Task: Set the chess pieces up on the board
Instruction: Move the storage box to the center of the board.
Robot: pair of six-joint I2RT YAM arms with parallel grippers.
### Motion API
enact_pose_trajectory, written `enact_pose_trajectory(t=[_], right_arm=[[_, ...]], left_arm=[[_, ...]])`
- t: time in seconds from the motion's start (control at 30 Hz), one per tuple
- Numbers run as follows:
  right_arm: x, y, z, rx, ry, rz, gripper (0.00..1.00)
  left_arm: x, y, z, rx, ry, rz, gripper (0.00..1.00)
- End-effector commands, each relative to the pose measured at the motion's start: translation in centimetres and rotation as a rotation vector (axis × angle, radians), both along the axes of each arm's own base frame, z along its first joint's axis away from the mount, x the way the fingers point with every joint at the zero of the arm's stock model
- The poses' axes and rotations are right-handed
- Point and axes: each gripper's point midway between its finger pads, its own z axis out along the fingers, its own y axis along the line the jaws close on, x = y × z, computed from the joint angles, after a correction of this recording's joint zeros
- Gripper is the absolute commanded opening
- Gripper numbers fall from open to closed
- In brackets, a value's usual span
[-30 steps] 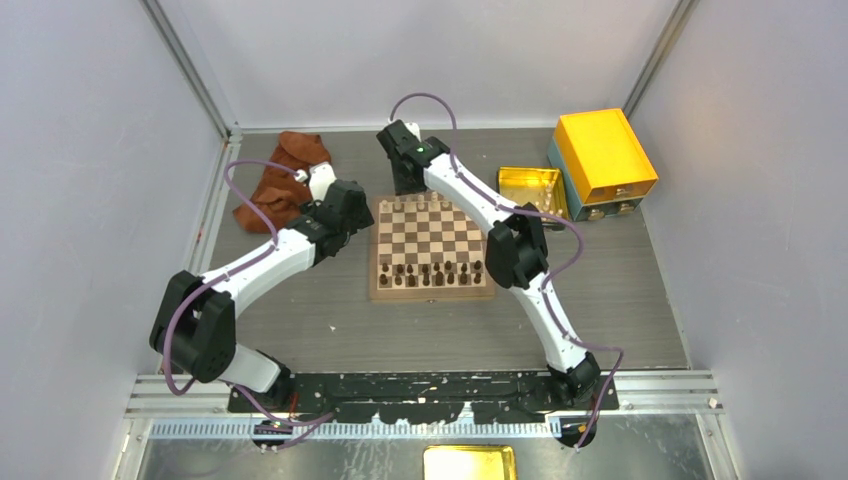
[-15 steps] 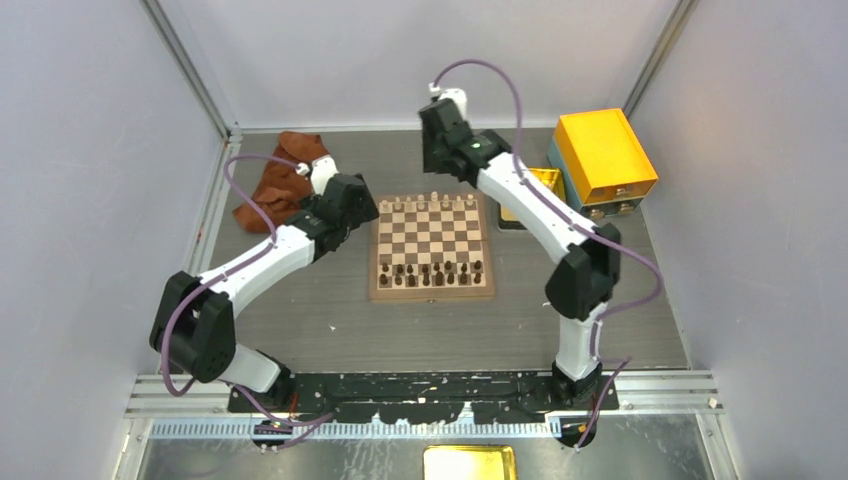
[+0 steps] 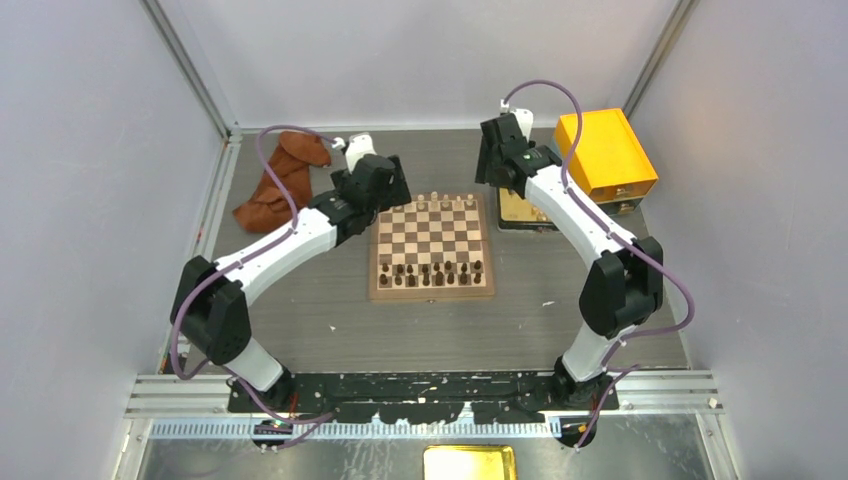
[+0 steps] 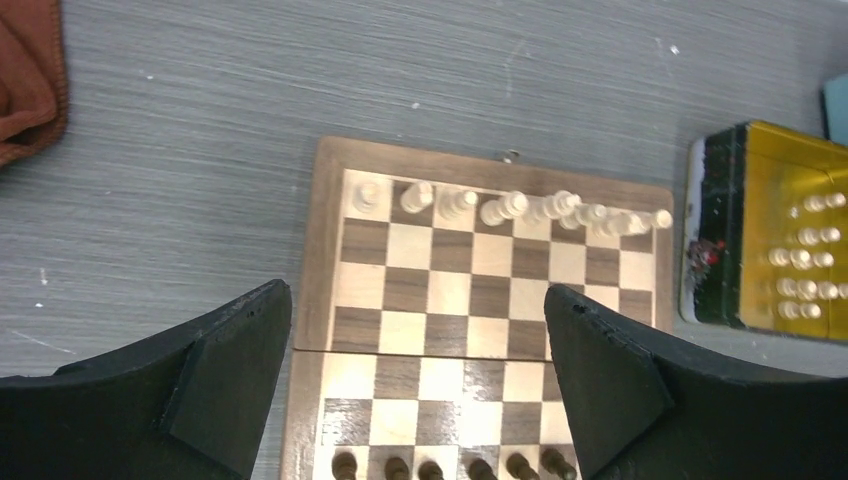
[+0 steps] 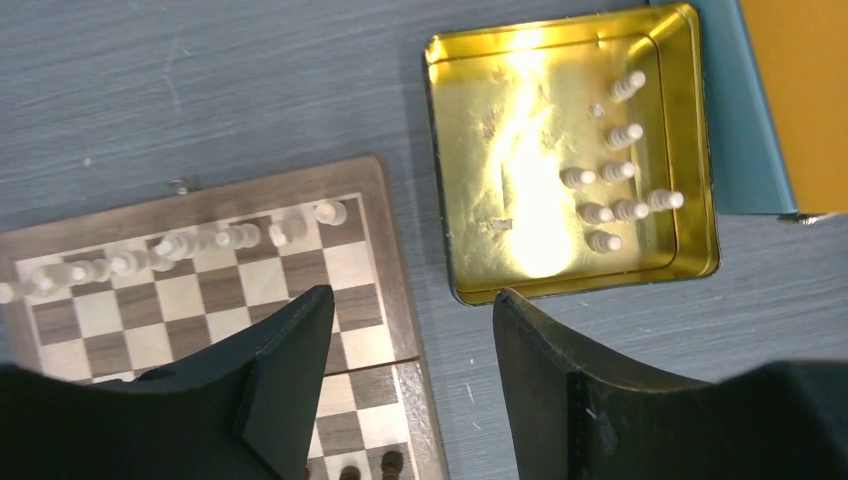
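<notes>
The board (image 3: 431, 241) lies in the middle of the table. Several cream chess pieces (image 4: 510, 207) stand in a row along its far edge, and dark pieces (image 3: 435, 272) fill the near rows. More cream chess pieces (image 5: 615, 190) lie in the golden tray (image 5: 570, 287) to the right of the board. My left gripper (image 4: 415, 290) hangs open above the board's far left part, with nothing between its fingers. Over the gap between the board's right edge and the tray, my right gripper (image 5: 412, 293) is open and holds nothing.
An orange-yellow box (image 3: 605, 155) stands at the back right, just to the right of the tray (image 3: 523, 212). A brown cloth (image 3: 275, 185) lies at the back left. Grey walls close in both sides of the table.
My right arm has swung right from the board's far edge toward the tray, and its jaws have opened wider. My left arm has moved up and right to the board's far left corner.
</notes>
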Motion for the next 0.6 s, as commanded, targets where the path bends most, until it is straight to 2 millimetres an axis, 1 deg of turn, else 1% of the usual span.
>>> enact_pose_trajectory(t=[0.0,0.13,0.27,0.47,0.57], right_arm=[[0.3,-1.2,0.8,0.052,-0.038,-0.041,0.63],[1.1,-1.1,-2.5,0.049,0.038,-0.035,0.59],[2.3,-1.4,-4.6,0.051,0.074,-0.047,0.53],[4.3,-1.8,-7.5,0.063,0.124,-0.067,0.51],[5.2,-1.9,-8.4,0.058,0.135,-0.072,0.51]], left_arm=[[-0.4,-1.4,2.2,0.025,-0.045,-0.039,0.97],[-0.5,-1.7,2.2,0.020,-0.053,-0.040,0.97],[-0.1,-1.9,2.0,0.028,-0.053,-0.040,0.96],[0.6,-2.4,1.3,0.044,-0.051,-0.043,0.96],[1.0,-2.7,1.1,0.049,-0.048,-0.047,0.96]])
